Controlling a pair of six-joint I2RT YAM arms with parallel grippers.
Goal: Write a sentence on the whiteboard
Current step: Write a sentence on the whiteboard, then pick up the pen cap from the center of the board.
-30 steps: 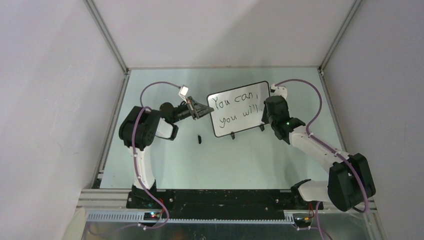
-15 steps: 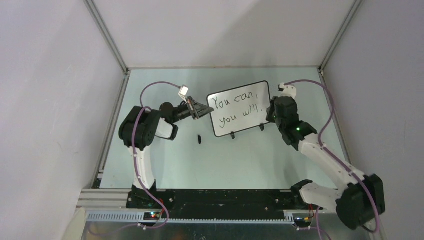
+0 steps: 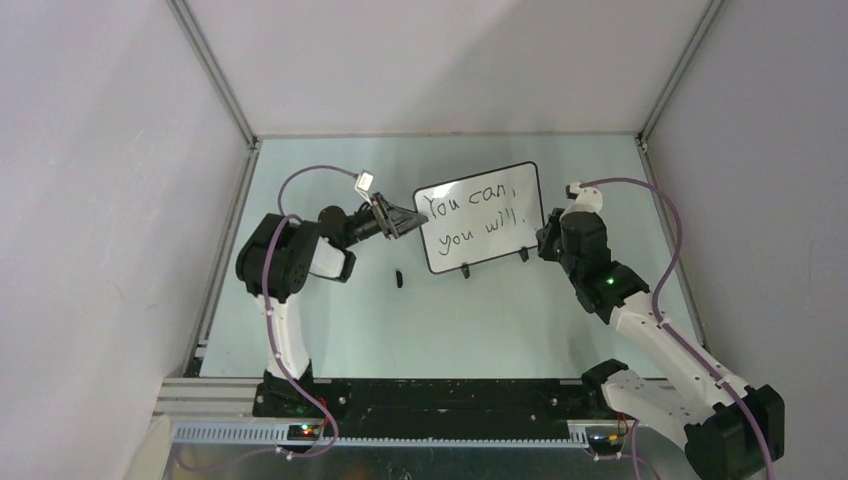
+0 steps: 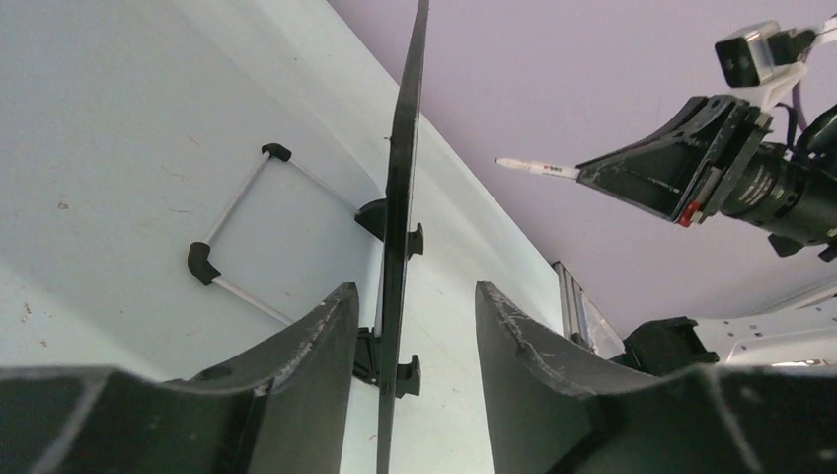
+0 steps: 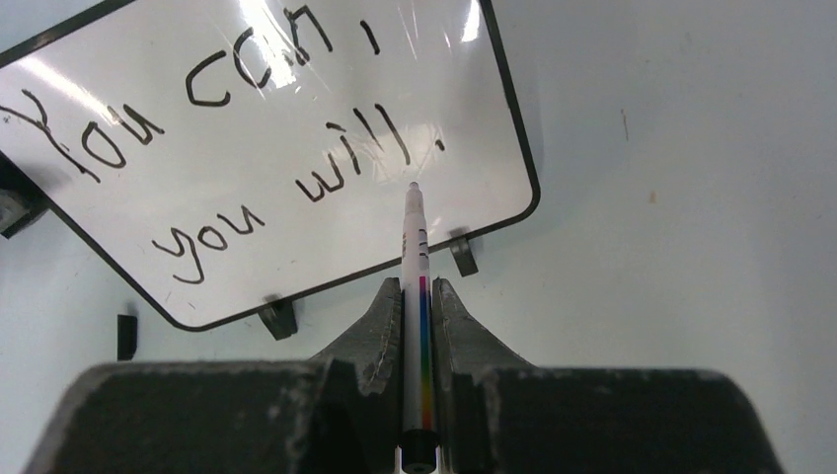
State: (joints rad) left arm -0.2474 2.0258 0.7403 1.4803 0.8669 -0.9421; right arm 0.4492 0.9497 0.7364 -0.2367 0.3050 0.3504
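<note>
The whiteboard stood upright, its edge inside the open left claw, touching neither side: a steadying position, judged. Ahead of the right claw, clenched on the marker, the sentence looked complete, the tip clear of it.

The left arm and the right arm are built alike, with white tubular links joined by bulky black joint housings. A thin purple cable loops along each of them. A small green light glows on the right arm. The left pincer has broad, wedge-shaped black fingers, scuffed grey along their edges. The right pincer is the same worn, speckled black; from the side it tapers to a triangle. It bears a small red mark and carries a boxy grey camera on a white bracket. Tiny red and orange lights show by the black base plate.
</note>
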